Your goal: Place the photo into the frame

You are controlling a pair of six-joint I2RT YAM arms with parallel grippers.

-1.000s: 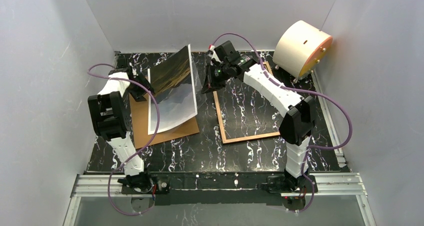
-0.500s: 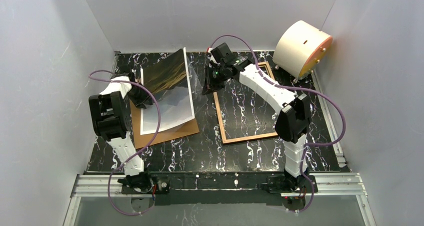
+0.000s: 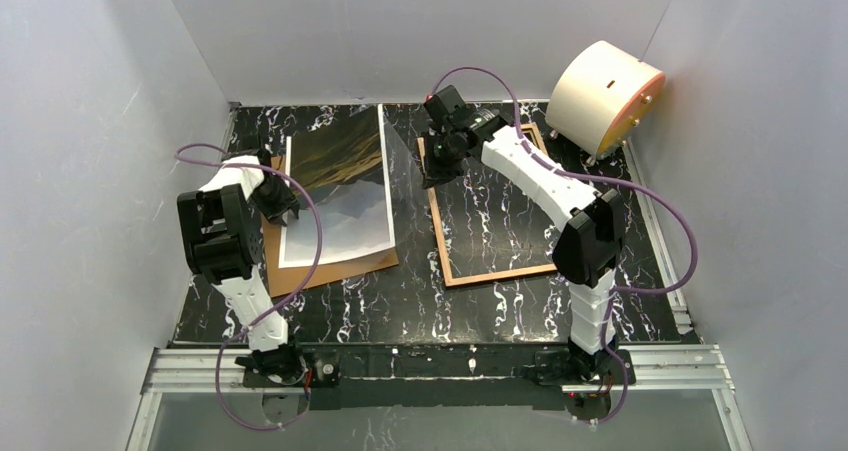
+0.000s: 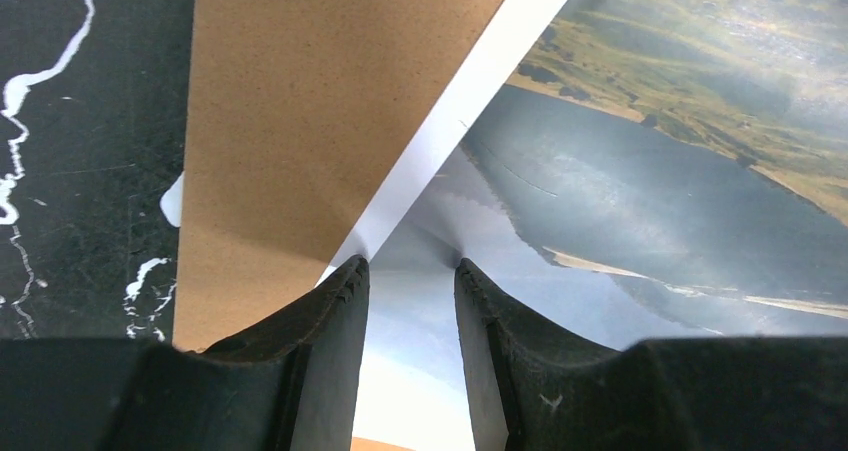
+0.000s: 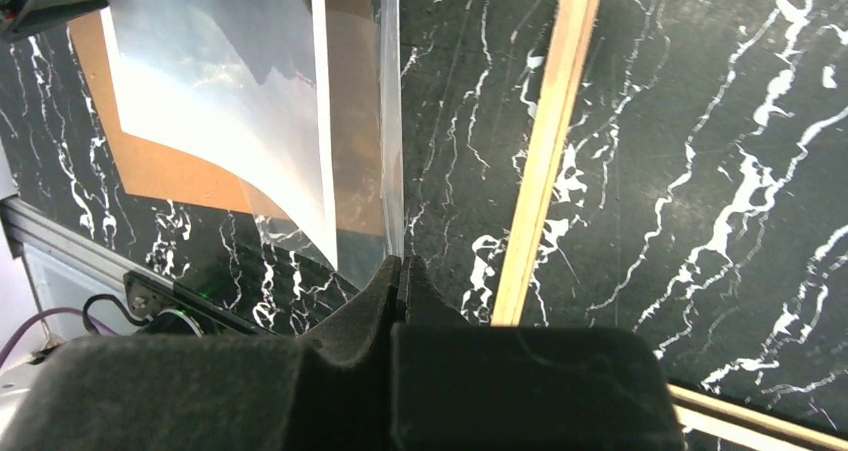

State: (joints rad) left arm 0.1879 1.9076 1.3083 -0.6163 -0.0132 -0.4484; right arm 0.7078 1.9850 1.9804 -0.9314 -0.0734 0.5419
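Fingers [image 4: 325, 341] of the left gripper [image 4: 412, 271] straddle the photo [image 3: 335, 196] at its left margin, a gap between them; whether they grip it cannot be told. Right gripper [image 5: 400, 271] pinches a clear sheet [image 5: 392, 121], held on edge. Photo has dropped from steeply raised to lower, its right side still curled up off the backing board [image 3: 330, 269], apart from the frame [image 3: 437, 233]: insertion is judged not yet begun.

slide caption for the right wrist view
right fingers pinch a clear sheet, seen edge-on, between the curled photo on its brown board and the wooden frame
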